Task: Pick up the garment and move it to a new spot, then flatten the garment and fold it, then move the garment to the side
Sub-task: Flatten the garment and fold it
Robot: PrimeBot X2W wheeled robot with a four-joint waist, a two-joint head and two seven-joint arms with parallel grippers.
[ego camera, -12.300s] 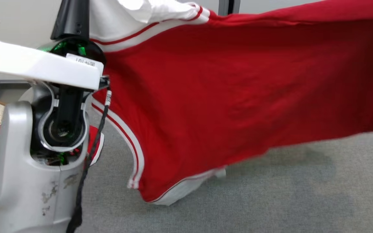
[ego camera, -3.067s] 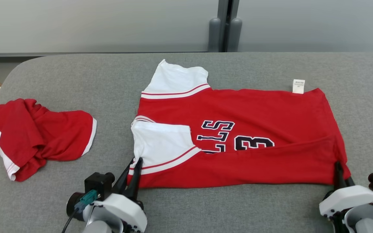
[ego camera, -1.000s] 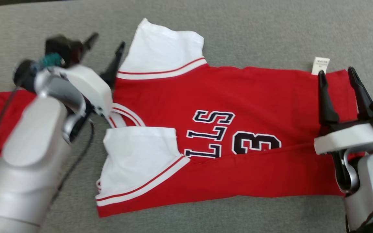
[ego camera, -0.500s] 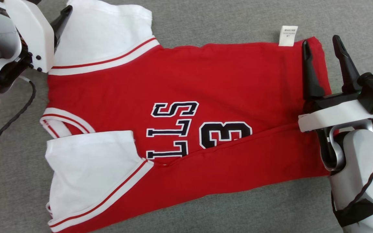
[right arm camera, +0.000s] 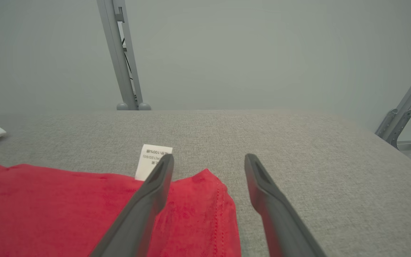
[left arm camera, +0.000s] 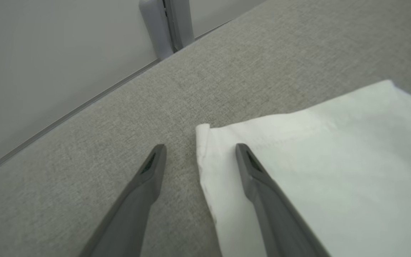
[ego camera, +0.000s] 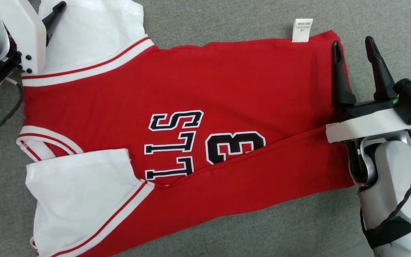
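Red jersey [ego camera: 191, 89] lies spread on grey table [ego camera: 227, 21]; left gripper [left arm camera: 200, 147] at ten o'clock and right gripper [ego camera: 351, 42] at two o'clock straddle its corners, jaws apart

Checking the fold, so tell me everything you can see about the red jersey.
The jersey is red cloth with white sleeves, striped trim and dark-and-white lettering. It lies flat on the grey surface, its near edge folded over the print. A white label sticks out at the far edge. The open left gripper straddles the far sleeve's corner, the open right gripper a hem corner.
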